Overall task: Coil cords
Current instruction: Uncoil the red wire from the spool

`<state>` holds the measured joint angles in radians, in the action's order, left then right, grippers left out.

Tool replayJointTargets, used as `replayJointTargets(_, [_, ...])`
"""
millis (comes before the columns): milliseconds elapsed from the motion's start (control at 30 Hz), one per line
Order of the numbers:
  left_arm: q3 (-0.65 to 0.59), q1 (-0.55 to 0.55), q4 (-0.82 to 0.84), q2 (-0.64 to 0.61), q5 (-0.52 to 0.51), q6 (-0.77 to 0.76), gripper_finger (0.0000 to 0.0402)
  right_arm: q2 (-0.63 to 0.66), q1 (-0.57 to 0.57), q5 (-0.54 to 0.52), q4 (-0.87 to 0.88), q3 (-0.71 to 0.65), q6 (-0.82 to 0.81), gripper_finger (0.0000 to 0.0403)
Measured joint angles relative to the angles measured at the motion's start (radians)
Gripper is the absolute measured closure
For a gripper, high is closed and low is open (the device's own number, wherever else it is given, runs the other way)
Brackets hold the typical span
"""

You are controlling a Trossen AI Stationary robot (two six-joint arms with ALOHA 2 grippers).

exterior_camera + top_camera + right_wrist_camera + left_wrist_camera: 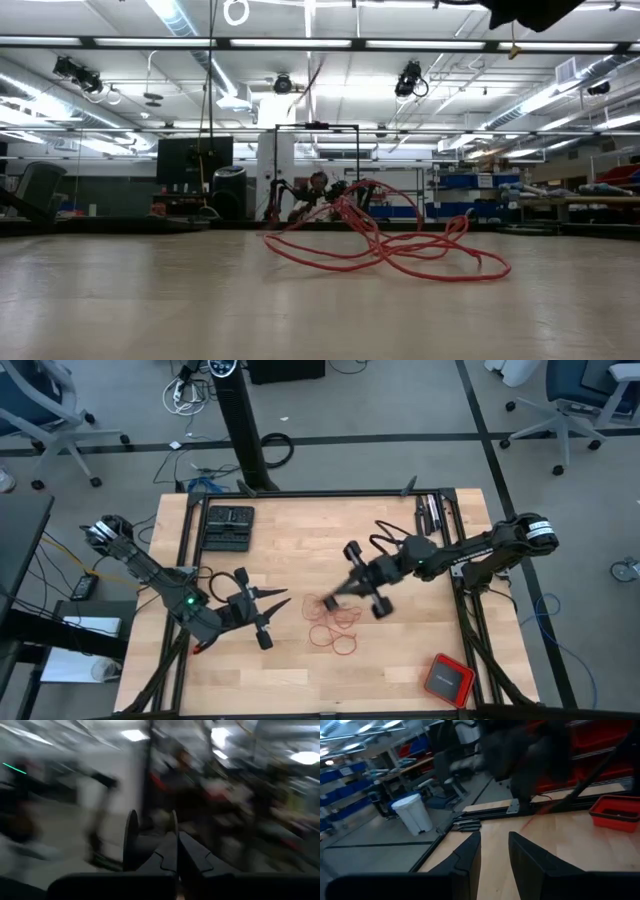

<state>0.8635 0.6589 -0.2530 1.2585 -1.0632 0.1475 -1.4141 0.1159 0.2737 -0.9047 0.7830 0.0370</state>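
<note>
In the high view, the thin red cord [335,628] lies as loose overlapping loops on the light wooden tabletop [300,675], a little right of centre and toward the near edge. The right gripper [331,601] reaches in from the right, its fingers pressed together and its tip at the far edge of the loops; whether a strand is pinched there is too small to tell. The left gripper [281,600] hangs over the table just left of the cord, jaws parted and empty. A flat black tray [229,526] sits at the far left, and a red square box with a dark top [448,678] at the near right corner, both well apart from the cord. In the low view the cord [385,245] sprawls in long springy arcs, some lifting off the wood, so it looks light, limp along its length yet wiry enough to hold a curve, and likely to slide and snag on itself. A good hold is probably a raised arc or a free end rather than the flat tangle. The left wrist view shows the left arm's own fingers [535,865] apart, with bare wood and the red box [616,813] beyond. The right wrist view shows the right arm's fingers [192,852] shut tight, with nothing clearly visible between them.
</note>
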Motion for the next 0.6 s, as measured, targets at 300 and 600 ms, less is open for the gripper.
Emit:
replayJointTargets(300, [0.000,-0.163,0.050,0.004,0.203,-0.073,0.0298,-0.024,0.006,-0.148,0.069,0.000,0.097,0.0403])
replayJointTargets(600, [0.000,-0.182,0.047,0.004,0.247,-0.085,0.0298,-0.024,0.006,-0.171,0.084,0.000,0.131,0.0403])
